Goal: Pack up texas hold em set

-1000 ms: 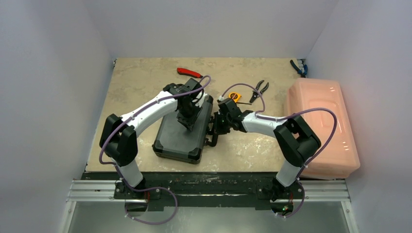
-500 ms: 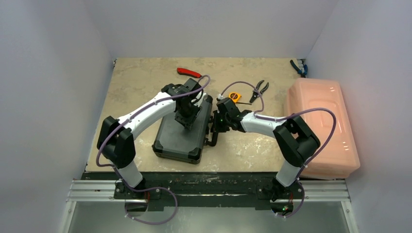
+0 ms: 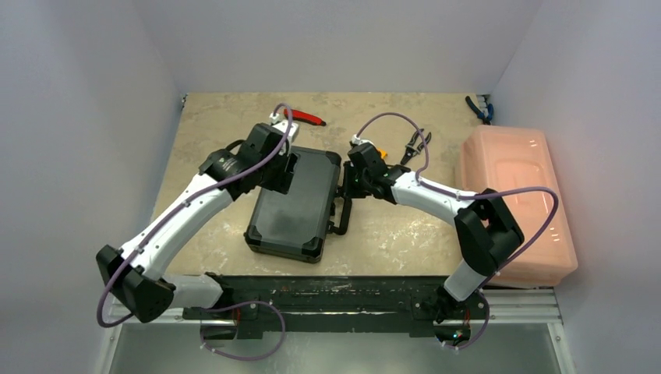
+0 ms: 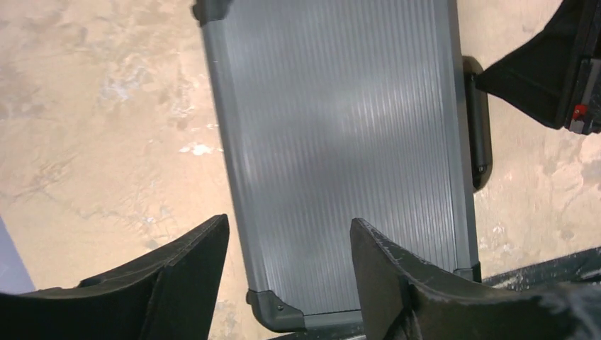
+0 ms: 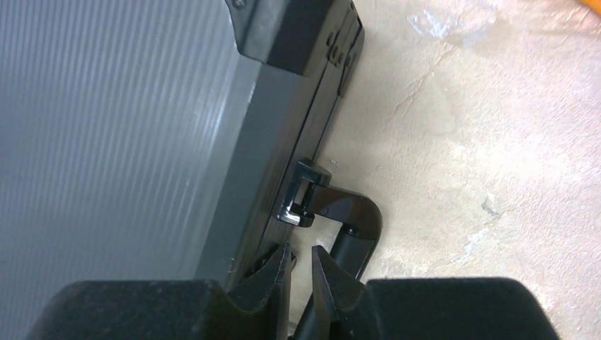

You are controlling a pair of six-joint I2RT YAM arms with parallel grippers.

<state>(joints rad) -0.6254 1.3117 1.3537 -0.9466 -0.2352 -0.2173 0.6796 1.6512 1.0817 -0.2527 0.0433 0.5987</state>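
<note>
The texas hold em set's black briefcase [image 3: 296, 206] lies shut and flat on the table, its ribbed lid [image 4: 340, 142] facing up and its handle [image 3: 341, 218] on the right side. No cards, discs or dice show. My left gripper [image 3: 284, 171] hovers over the lid's far left part, jaws open and nothing between them [image 4: 287, 244]. My right gripper [image 3: 348, 191] sits beside the case's right wall next to the handle [image 5: 354, 219]. Its fingertips [image 5: 299, 258] stand a narrow gap apart, holding nothing.
A large pink bin [image 3: 514, 202] stands along the right edge. A red-handled tool [image 3: 304, 117] lies at the back. Black pliers [image 3: 417, 144] and a yellow tape measure [image 3: 377, 153] lie behind my right gripper. Blue-handled pliers [image 3: 479, 109] rest in the far right corner.
My left arm has drawn back to the left off the lid's middle and its jaws have opened. My right gripper's jaws have parted slightly beside the handle.
</note>
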